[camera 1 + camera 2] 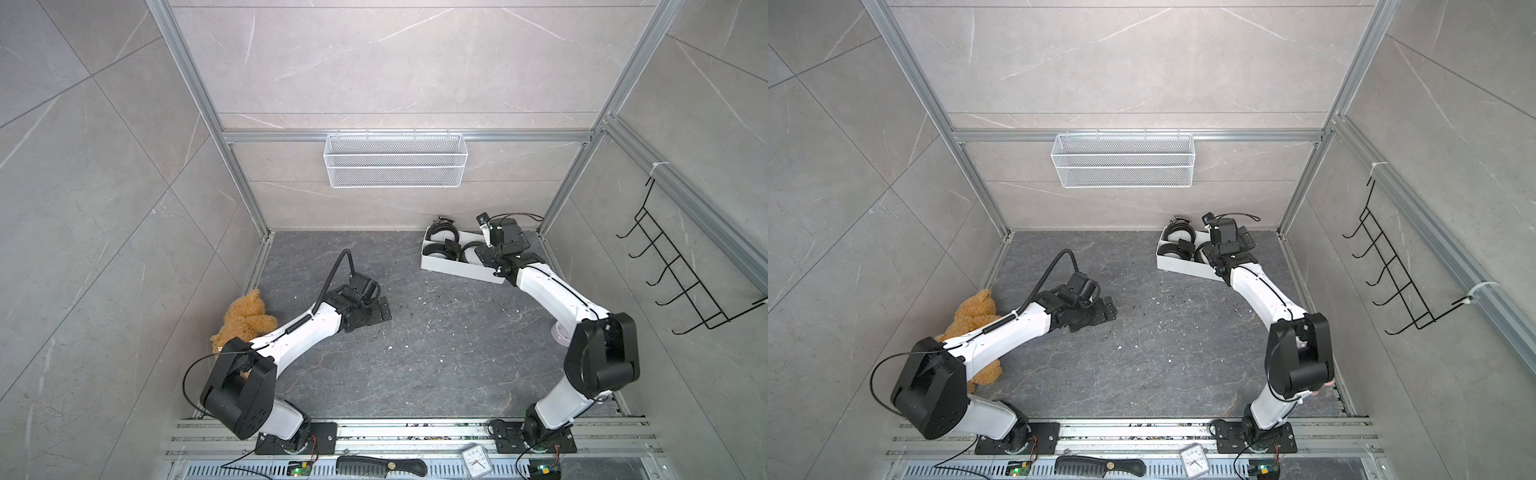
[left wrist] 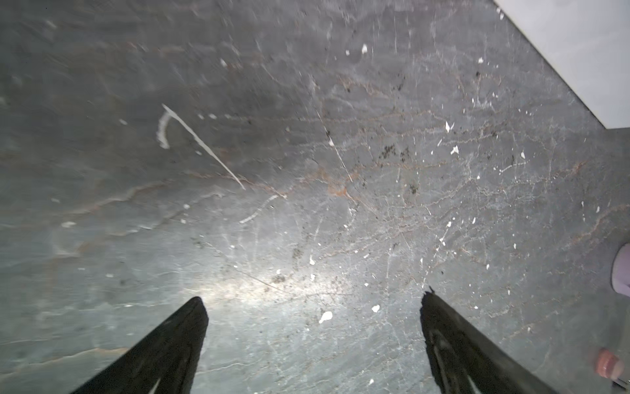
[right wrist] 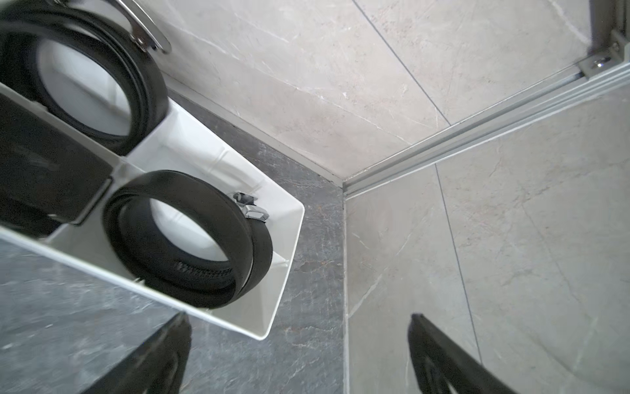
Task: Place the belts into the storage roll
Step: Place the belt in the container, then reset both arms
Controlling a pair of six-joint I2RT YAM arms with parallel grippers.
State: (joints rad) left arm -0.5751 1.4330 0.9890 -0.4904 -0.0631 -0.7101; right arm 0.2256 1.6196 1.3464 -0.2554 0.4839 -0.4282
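The storage roll (image 1: 455,270) (image 1: 1183,268), a white divided tray, lies at the back right of the floor. Coiled black belts fill its compartments: one at the back (image 1: 446,233), one in front of it (image 1: 434,252), and one (image 1: 468,248) half hidden by my right wrist. The right wrist view shows a coiled belt (image 3: 191,238) with a metal buckle lying inside the tray (image 3: 283,259), and another coil (image 3: 85,68) beyond the divider. My right gripper (image 1: 513,235) (image 3: 300,341) hangs open and empty over the tray's right end. My left gripper (image 1: 380,309) (image 2: 313,307) is open, low over bare floor.
A brown teddy bear (image 1: 245,318) lies beside my left arm. A white wire basket (image 1: 395,160) hangs on the back wall and a black hook rack (image 1: 673,274) on the right wall. A comb (image 1: 380,465) and a clock (image 1: 476,459) lie at the front rail.
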